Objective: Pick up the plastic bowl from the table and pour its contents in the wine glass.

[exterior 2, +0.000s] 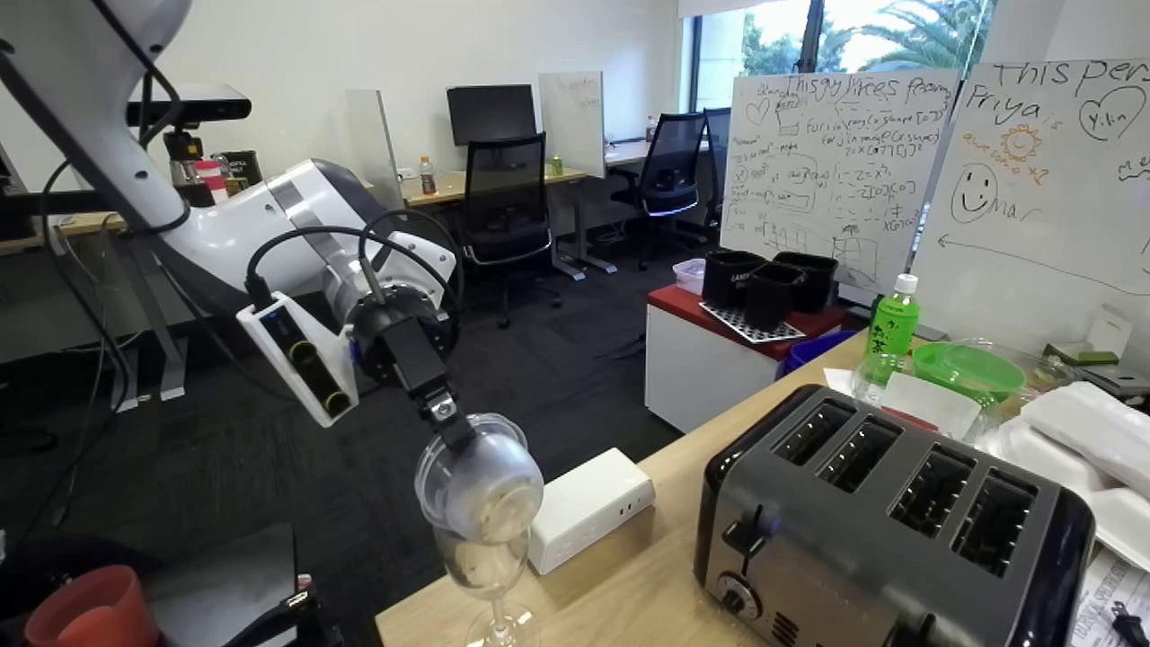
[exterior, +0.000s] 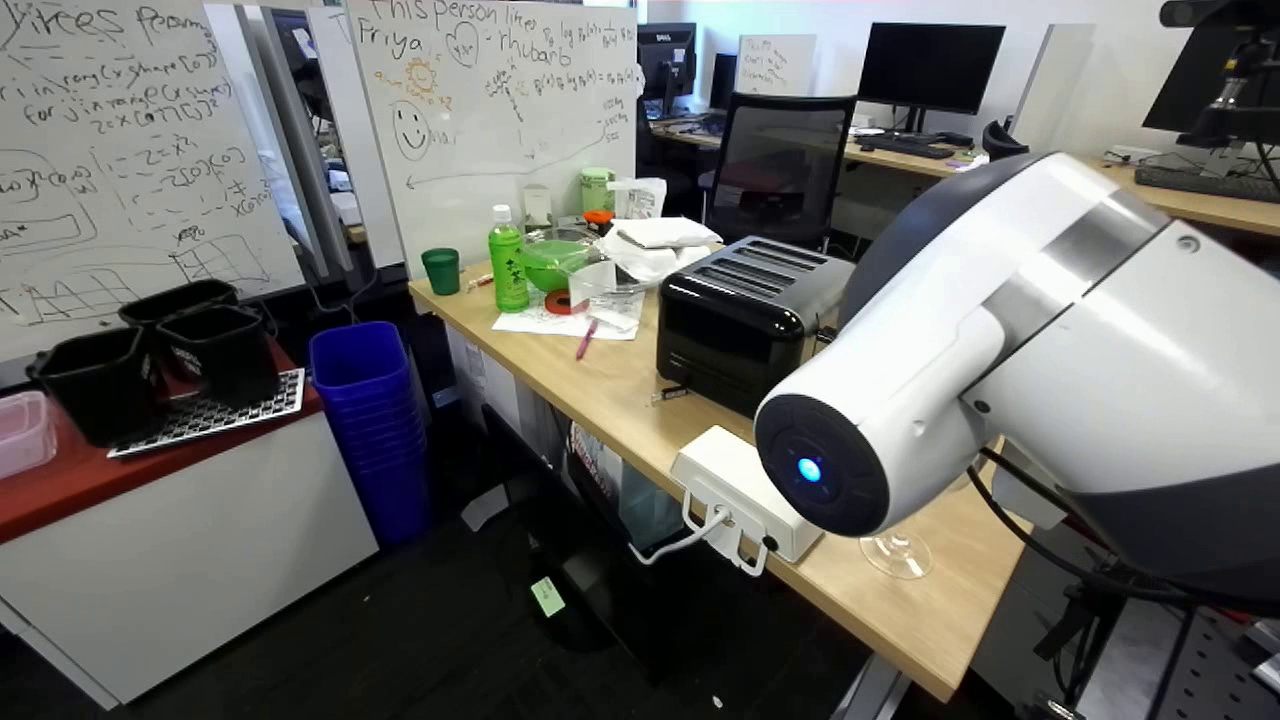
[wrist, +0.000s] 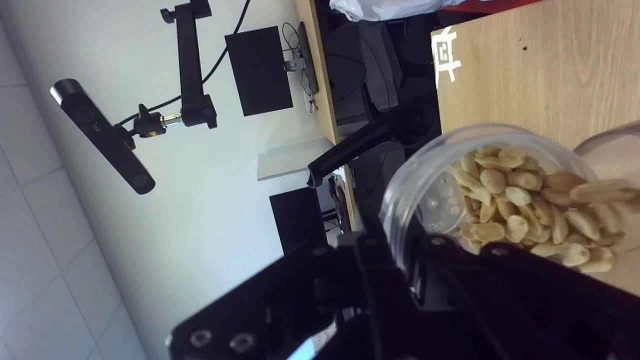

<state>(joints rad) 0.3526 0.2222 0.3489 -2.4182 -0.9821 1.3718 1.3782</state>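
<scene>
Plastic bowl (exterior 2: 492,476) hangs tilted at the lower centre of an exterior view, above the end of the pale wood table (exterior 2: 629,575), which slants up toward the right. A black toaster (exterior 2: 885,530) on it fills the lower right. The gripper (exterior 2: 456,434), left of centre, pinches the bowl's wall at the rim. Just below, at the bottom edge, the wine glass (exterior 2: 488,575) stands upright; whether bowl and glass touch, I cannot tell. Pale nuts (wrist: 525,210) lie heaped toward the bowl's right side in the wrist view.
</scene>
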